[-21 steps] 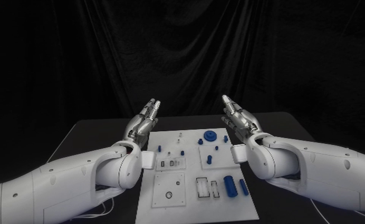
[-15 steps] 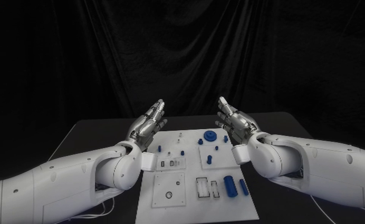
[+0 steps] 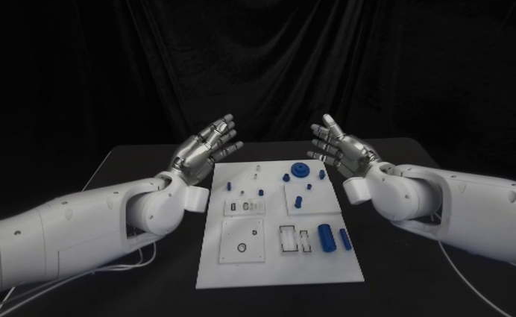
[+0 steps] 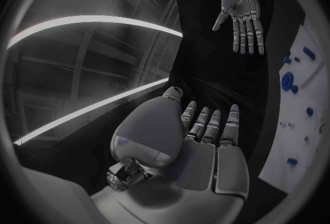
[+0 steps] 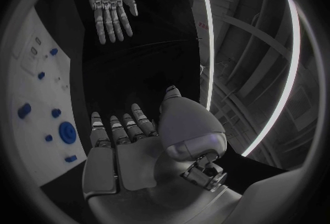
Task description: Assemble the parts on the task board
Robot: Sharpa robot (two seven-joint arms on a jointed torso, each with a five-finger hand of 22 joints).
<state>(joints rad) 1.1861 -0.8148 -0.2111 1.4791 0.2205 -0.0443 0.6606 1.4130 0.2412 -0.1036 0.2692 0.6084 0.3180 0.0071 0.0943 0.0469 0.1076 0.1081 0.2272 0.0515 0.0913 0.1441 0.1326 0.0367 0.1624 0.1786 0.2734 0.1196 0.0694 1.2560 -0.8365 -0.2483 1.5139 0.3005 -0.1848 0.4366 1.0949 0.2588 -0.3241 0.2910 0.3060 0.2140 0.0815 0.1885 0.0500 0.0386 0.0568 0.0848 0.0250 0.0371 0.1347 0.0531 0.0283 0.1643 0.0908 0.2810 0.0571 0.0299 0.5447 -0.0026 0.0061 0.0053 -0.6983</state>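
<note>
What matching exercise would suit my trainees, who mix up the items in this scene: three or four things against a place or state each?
Things:
1. left hand
2. right hand
3. round blue disc-shaped part
4. long blue cylinder part

Places or states:
A. lies on the near right part of the white plastic task board
B. raised beside the board's far left corner, fingers apart, holding nothing
C. sits near the board's far edge
D. raised beside the board's far right corner, fingers apart, holding nothing

Pairs: 1-B, 2-D, 3-C, 4-A
</note>
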